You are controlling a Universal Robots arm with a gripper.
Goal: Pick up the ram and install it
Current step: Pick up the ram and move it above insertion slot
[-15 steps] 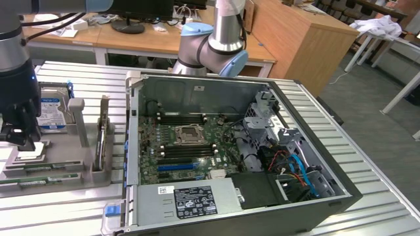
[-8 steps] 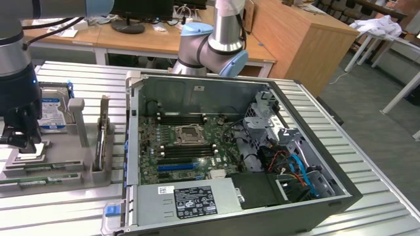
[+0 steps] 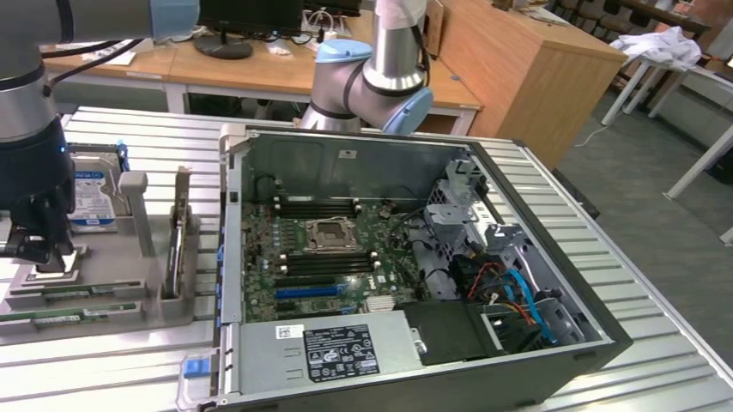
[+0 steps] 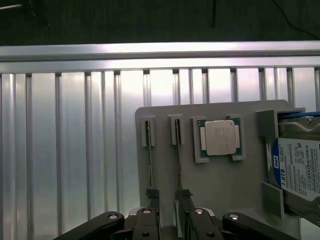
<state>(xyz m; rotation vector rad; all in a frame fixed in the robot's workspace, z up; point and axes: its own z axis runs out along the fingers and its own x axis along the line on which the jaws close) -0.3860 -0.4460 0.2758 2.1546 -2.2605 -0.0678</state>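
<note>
Claw [image 3: 40, 256] open, jaws only a little apart, nothing held. It hangs low over the grey tray [image 3: 137, 300] at the exterior view's left, well apart from the open computer case [image 3: 596, 343] on the same ribbed surface [image 3: 126, 378]. The ram [image 4: 178, 160] stands on its long edge in a narrow tray slot, with a second stick [image 4: 149, 160] just beside it in a matching slot. Likely reason for parking it edge-up: both flat faces are exposed, so a pinch from straight above can take it. The wrist view looks straight down, so both sticks read as thin lines with the claw's fingers [image 4: 190, 222] at their near ends (which stick lies between the jaws I cannot tell). The processor chip [image 4: 220, 137] sits in its own pocket beside them, and the hard drive [image 4: 300, 170] lies beyond. The exterior view adds the destination: black memory slots [image 3: 326, 262] flanking the bare processor socket [image 3: 332, 233], with no stick seated that I can make out. Pick-up not yet made.
</note>
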